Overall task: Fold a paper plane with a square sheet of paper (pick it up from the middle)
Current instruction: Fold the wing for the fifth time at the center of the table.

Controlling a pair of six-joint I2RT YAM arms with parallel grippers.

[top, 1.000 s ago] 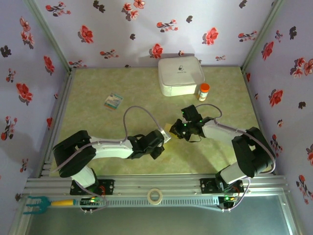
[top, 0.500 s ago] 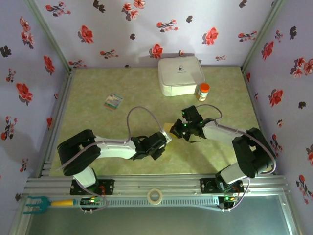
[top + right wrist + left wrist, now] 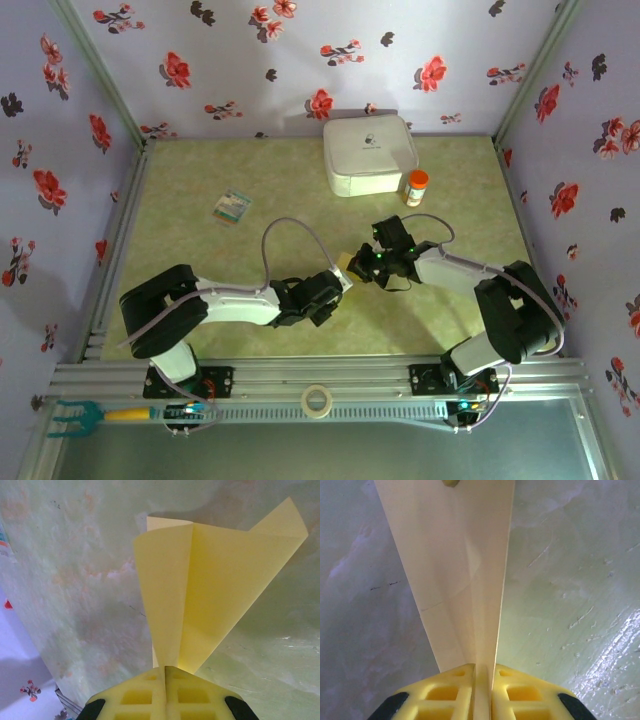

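Left gripper [image 3: 482, 680] and right gripper [image 3: 165, 672] both clamp the yellow paper [image 3: 455, 570], its long axis stretched straight between them.

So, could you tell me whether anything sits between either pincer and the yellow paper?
Nothing visible does: the left pincer and the right pincer are each shut directly on the folded yellow paper.

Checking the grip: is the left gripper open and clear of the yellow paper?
No, the left gripper is shut on the folded yellow paper.
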